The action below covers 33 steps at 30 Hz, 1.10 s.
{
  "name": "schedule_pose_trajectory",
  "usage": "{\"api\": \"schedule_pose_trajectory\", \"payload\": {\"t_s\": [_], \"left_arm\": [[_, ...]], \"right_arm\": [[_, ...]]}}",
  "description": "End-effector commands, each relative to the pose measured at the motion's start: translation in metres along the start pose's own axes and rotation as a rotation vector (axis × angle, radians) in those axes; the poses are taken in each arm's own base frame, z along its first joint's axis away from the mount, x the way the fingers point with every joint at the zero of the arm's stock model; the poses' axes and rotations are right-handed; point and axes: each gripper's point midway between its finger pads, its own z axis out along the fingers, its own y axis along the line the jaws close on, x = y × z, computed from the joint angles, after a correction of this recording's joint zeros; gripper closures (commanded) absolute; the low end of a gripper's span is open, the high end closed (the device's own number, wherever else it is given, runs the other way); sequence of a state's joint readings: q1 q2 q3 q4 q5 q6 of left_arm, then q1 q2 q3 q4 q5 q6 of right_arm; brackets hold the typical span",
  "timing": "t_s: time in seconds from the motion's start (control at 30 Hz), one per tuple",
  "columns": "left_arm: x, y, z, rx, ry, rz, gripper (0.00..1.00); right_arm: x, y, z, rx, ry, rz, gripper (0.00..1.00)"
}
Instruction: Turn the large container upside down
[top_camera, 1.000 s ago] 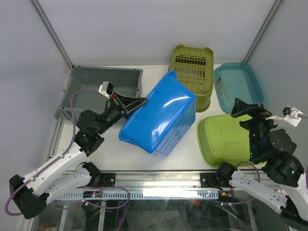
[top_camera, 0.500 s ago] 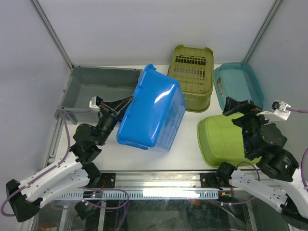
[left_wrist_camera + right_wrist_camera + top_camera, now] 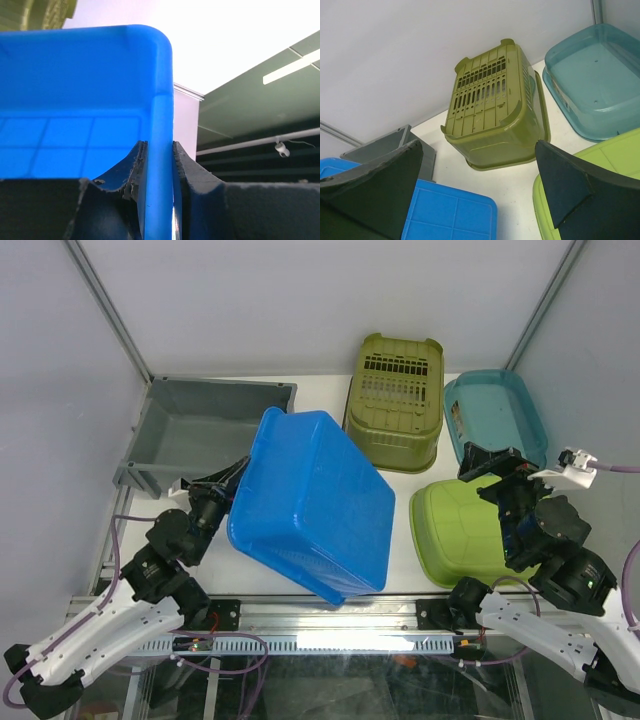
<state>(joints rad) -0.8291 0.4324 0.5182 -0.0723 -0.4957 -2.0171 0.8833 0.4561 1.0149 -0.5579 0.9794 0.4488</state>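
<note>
The large container is the bright blue tub (image 3: 315, 500), the biggest thing in view. It lies base up and tilted in the middle of the table, its grid-patterned base facing the camera. My left gripper (image 3: 225, 485) is shut on its wall at the left rim; in the left wrist view the blue wall (image 3: 75, 100) is pinched between my jaws (image 3: 159, 145). My right gripper (image 3: 495, 465) is open and empty above the lime-green tub (image 3: 460, 525). A corner of the blue base shows in the right wrist view (image 3: 450, 215), below my open gripper (image 3: 479, 145).
A dark-grey crate (image 3: 200, 425) stands open side up at the back left, just behind the blue tub. An olive slotted basket (image 3: 395, 400) lies base up at the back. A teal tub (image 3: 495, 420) sits at the back right. Walls close the sides.
The blue tub has swung over from standing on its side to base up, coming toward the near edge. My left arm dropped and pulled back with it. My right arm shifted slightly left.
</note>
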Motion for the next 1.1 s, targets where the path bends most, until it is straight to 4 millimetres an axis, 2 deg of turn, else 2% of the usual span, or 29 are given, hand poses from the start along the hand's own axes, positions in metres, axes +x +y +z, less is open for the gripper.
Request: {"api": "schedule_pose_trajectory", "payload": {"t_s": [0.0, 0.2, 0.5, 0.7, 0.8, 0.87, 0.93, 1.07], "left_arm": [[-0.022, 0.054, 0.001, -0.174, -0.061, 0.075, 1.00], [-0.027, 0.098, 0.002, -0.301, -0.037, 0.136, 1.00], [-0.039, 0.122, 0.000, -0.344, -0.038, 0.320, 1.00], [-0.050, 0.113, -0.001, -0.291, -0.077, 0.443, 1.00], [-0.044, 0.092, -0.002, -0.179, -0.039, 0.628, 1.00], [-0.045, 0.082, -0.005, -0.092, -0.031, 0.686, 1.00], [-0.050, 0.074, -0.011, 0.000, -0.045, 0.666, 1.00], [-0.064, 0.074, -0.019, 0.060, -0.078, 0.638, 1.00]], "right_arm": [[-0.004, 0.011, 0.003, -0.021, -0.015, 0.052, 0.01], [-0.003, 0.010, 0.002, -0.025, -0.011, 0.053, 0.01], [0.001, 0.008, 0.001, -0.025, 0.001, 0.053, 0.01], [0.005, 0.009, 0.001, -0.030, 0.014, 0.049, 0.01], [0.012, 0.012, 0.001, -0.045, 0.036, 0.048, 0.01], [0.021, 0.026, 0.001, -0.110, 0.076, 0.019, 0.01], [0.031, 0.041, 0.001, -0.171, 0.125, -0.013, 0.01], [0.053, 0.067, -0.001, -0.254, 0.244, -0.020, 0.01]]}}
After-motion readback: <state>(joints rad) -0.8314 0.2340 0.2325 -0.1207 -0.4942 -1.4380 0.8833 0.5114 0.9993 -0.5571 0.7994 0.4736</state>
